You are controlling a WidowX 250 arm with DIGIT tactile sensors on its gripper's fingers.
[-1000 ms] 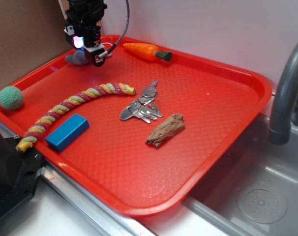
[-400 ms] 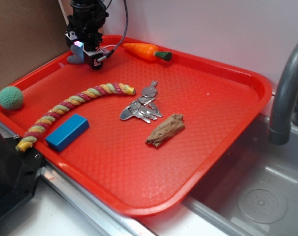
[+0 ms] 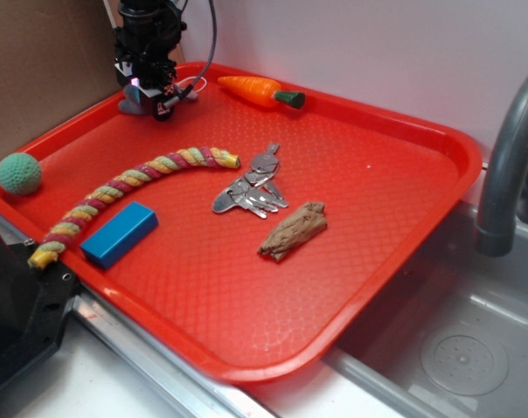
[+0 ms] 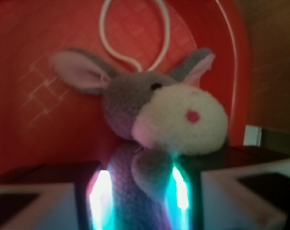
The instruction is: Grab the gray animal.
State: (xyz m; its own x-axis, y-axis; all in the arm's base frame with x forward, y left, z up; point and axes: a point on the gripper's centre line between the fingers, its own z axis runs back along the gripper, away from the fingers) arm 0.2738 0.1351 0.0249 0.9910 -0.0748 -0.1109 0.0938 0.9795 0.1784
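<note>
The gray animal [image 4: 150, 129] lay at the far left corner of the red tray [image 3: 395, 209], right under the gripper [image 3: 149, 87], w/ only a bit of gray fur showing at either side of the gripper in the exterior view. In the wrist view its body sat between the two fingers [image 4: 54, 196], lit cyan and pink along both sides, and the pads looked pressed against or v. close to the plush; head w/ whitish muzzle, pink nose and pink-lined ears stuck out beyond the fingertips, white string loop [image 4: 134, 33] lying on the tray past the head. So jaws were narrowed around the body, apparently gripping it, toy resting on the tray floor. No readable brand, label or writing anywhere; a small mark on the gripper body was too small to make out. Elsewhere: orange carrot toy [image 3: 260, 91] just right of the gripper at the far rim, braided rope [image 3: 129, 187] nearer, bunch of keys [image 3: 251, 187] mid-tray, brown piece [image 3: 293, 231] beside them, blue block [image 3: 118, 233] and green ball [image 3: 18, 173] at left, gray faucet [image 3: 508, 165] at far right.
</note>
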